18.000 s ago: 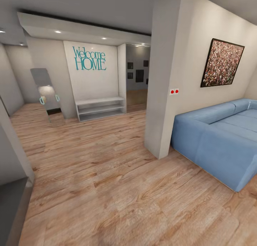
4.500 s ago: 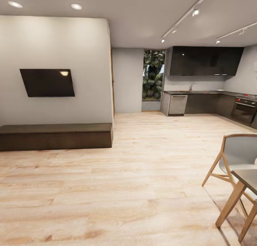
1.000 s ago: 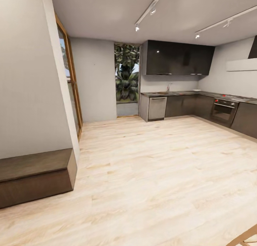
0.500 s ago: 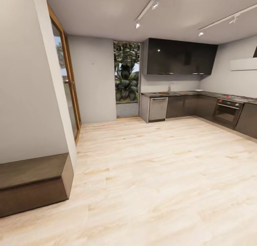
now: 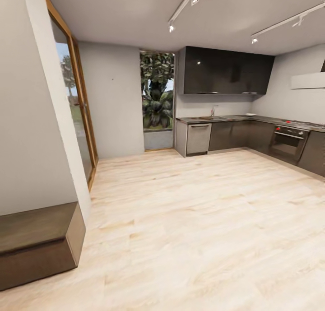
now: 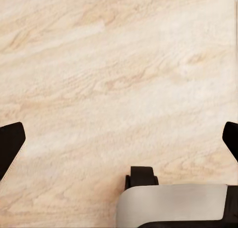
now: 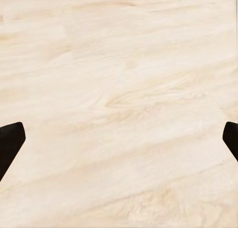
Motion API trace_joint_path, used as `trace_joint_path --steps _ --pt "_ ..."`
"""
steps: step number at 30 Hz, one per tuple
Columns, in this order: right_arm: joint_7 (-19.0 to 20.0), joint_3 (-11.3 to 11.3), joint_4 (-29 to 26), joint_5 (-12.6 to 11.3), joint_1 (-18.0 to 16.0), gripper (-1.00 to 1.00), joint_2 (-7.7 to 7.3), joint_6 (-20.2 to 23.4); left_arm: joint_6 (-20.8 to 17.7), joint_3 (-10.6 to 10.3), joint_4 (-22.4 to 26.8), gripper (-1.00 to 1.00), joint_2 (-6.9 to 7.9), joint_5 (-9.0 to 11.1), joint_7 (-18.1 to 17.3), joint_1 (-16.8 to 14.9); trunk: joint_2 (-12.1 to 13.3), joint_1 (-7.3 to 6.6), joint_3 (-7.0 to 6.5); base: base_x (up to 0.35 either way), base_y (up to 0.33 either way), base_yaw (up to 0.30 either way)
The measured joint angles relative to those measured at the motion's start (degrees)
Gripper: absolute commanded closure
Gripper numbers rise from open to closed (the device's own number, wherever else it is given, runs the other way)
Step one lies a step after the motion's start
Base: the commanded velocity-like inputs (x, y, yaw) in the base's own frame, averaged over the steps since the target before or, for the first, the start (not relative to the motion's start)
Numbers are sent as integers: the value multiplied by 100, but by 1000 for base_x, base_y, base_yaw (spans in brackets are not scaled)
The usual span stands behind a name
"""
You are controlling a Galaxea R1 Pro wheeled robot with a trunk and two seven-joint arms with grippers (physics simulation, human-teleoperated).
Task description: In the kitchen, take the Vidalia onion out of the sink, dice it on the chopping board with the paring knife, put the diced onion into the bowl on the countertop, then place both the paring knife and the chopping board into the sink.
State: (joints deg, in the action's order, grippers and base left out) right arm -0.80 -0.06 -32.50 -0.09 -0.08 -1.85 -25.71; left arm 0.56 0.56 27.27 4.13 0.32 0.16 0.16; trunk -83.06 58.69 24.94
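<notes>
The left gripper (image 6: 119, 138) points down, its two dark fingertips (image 6: 10, 143) spread wide apart with nothing between them. The right gripper (image 7: 119, 141) also points down, its fingertips (image 7: 10, 141) equally wide and empty.

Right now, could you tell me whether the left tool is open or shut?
Open. In the left wrist view the left tool has its two dark fingertips at opposite edges, with only pale wooden floor between them.

The far countertop (image 5: 225, 118) has a sink tap and a white dish on it; the oven (image 5: 289, 144) counter and dark bench (image 5: 36, 243) run off-frame
</notes>
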Motion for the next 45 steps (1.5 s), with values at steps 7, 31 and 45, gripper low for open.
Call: trace_joint_path --steps 7,31,45 --pt "0 -3 0 0 0 -100 0 1 0 0 -8 -100 0 1 0 0 0 0 0 317 0 -172" --pt "0 4 0 0 0 -100 0 -3 0 0 9 -100 0 0 0 0 0 0 -46 317 -4 -122" --pt "0 4 -1 2 0 -100 0 -1 0 0 3 -100 0 2 0 0 0 0 -59 317 -132 -37"
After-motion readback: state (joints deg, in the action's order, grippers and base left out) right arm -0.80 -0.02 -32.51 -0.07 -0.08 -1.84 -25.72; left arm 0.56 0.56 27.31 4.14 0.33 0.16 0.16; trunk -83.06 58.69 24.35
